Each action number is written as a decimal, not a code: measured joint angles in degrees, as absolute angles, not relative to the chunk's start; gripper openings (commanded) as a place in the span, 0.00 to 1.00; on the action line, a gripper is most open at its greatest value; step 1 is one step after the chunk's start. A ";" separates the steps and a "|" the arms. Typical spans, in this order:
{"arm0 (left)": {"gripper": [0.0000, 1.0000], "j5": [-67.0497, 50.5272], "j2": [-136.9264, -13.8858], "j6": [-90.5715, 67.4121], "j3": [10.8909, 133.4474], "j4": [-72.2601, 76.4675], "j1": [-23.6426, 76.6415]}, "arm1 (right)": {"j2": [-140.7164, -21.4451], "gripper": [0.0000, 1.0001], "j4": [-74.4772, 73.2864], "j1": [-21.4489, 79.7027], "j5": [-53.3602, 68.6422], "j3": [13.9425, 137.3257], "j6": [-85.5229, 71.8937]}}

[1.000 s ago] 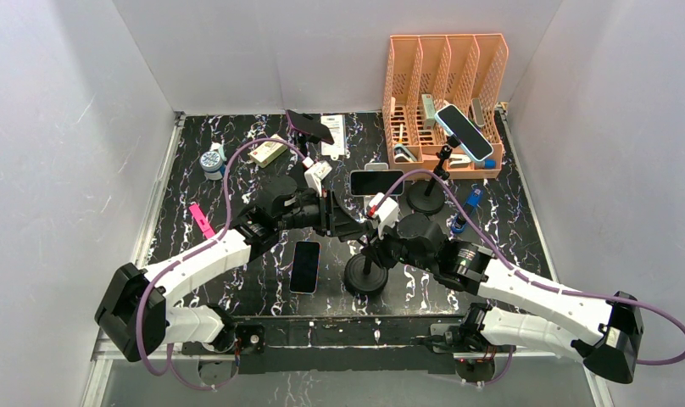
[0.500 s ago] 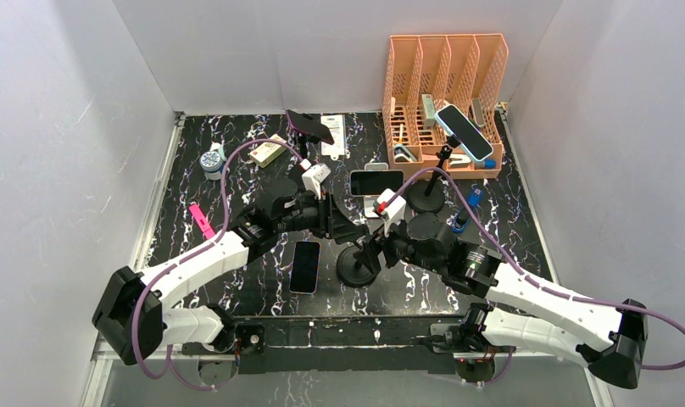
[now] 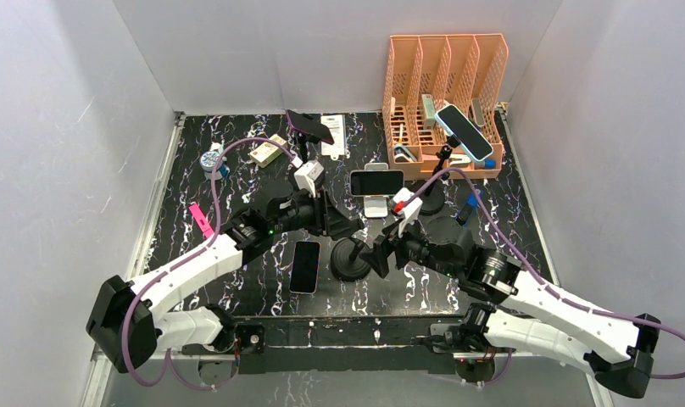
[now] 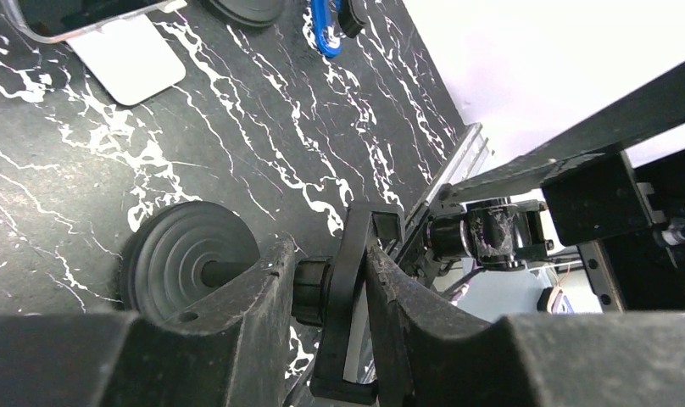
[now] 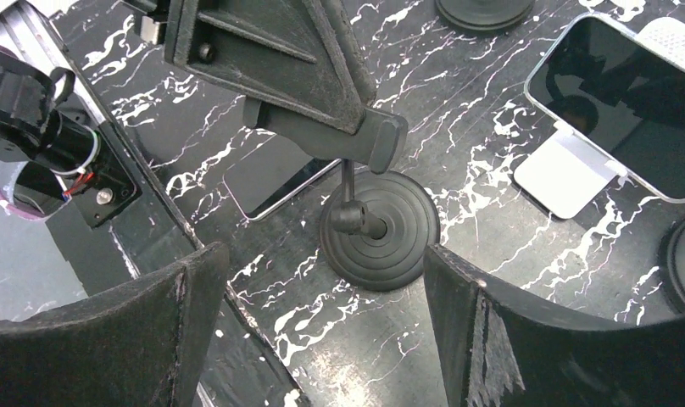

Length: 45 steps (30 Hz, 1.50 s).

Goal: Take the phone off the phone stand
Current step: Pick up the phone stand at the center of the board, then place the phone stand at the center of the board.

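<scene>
Phone: the thin dark phone point(image 3: 305, 265) lies flat on the black, white-streaked counter point(image 3: 526, 229), just beside the round foot of the black phone stand point(image 3: 352, 259). It is not in the stand.
Counter: the things sit on it, but the black stand is held just off it.
Right arm: a moment ago the jaws of the right arm point(image 3: 542, 297) were nearly together at the stand. Now they are wide apart and hold nothing.
Left arm: the jaws of the left arm point(image 3: 195, 263) are clamped on the stand's top holder, which is empty.
Rack: the orange plastic file rack point(image 3: 445, 51) is at the back right, well away.
Stand: it has moved a little toward the flat phone.
What it means: the flat phone was already out a moment ago, and the stand is still being moved, so the job isn't done yet.
Other phones: a dark-screened phone point(image 3: 377, 181) rests on a small white stand point(image 3: 375, 206) close behind. A blue-cased phone point(image 3: 465, 131) is held up high by the rack.
In the way: the flat phone and the white stand are close and could get bumped.
</scene>
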<state>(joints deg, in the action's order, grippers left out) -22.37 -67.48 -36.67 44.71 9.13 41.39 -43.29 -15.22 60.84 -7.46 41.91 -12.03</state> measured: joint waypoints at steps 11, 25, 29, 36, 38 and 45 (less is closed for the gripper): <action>0.00 -12.23 -64.23 -35.86 51.11 -0.19 40.97 | -39.79 0.91 -16.60 60.84 -8.60 42.70 -12.95; 0.00 0.12 -59.57 -37.32 55.05 -12.51 19.53 | -39.68 0.90 -16.53 60.84 -8.45 42.70 -13.74; 0.00 3.53 -59.57 -37.36 55.02 -14.37 15.88 | -38.85 0.90 -16.53 60.84 -8.36 42.70 -13.80; 0.00 5.13 -61.89 -40.07 55.02 -12.23 9.39 | -37.19 0.90 -16.60 60.84 -6.85 42.61 -14.63; 0.00 5.10 -63.86 -41.28 55.02 -10.52 7.09 | -36.67 0.90 -16.60 60.84 -6.11 42.54 -14.92; 0.00 3.07 -71.99 -45.60 55.27 -4.69 0.58 | -35.18 0.90 -16.62 60.84 -5.17 42.28 -15.25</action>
